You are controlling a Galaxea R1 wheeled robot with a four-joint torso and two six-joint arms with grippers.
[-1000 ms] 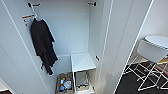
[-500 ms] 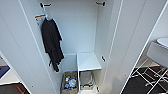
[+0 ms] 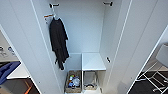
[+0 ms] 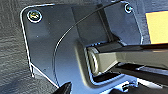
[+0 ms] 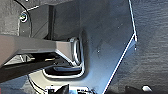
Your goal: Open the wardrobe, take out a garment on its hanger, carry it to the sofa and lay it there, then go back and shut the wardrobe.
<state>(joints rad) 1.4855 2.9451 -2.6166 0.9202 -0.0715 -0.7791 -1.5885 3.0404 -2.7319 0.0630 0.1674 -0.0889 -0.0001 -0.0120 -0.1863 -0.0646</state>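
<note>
Wardrobe (image 3: 87, 30): tall, white, both doors swung open. Left door (image 3: 22, 45) and right door (image 3: 140, 42) stand wide to either side of the head view; the white interior lies fully exposed between them.

Pegs: one black peg (image 3: 53, 5) at the upper left corner of the interior, another black peg (image 3: 108, 3) at the upper right corner. A small dark fitting (image 3: 108, 59) sits low on the right inner wall.

Black garment (image 3: 58, 41): long, all dark, hanging against the left inner wall below the left peg, its hem reaching down near the level of the shelf. A pale hanger hook (image 3: 54, 15) shows just above its collar. An orange-and-white tag (image 3: 48, 16) sits just beside that hook on the left wall.

Shelf (image 3: 93, 61): white, flat, in the lower right part of the interior, with a vertical divider along its left edge.

Wardrobe floor: a woven basket (image 3: 73, 82) holding mixed small items stands at the left; a grey bin (image 3: 90, 80) stands just beside it at the right, under the shelf.

Maroon jacket: cannot be made out among the wardrobe contents.

Outside the wardrobe: a blue upholstered piece (image 3: 7, 71) at the lower left edge past the left door; a white wire-legged chair (image 3: 160, 67) at the right edge past the right door.

Grippers: finger state cannot be told for either arm from the wrist views; both look down on dark carpet (image 4: 12, 50).
</note>
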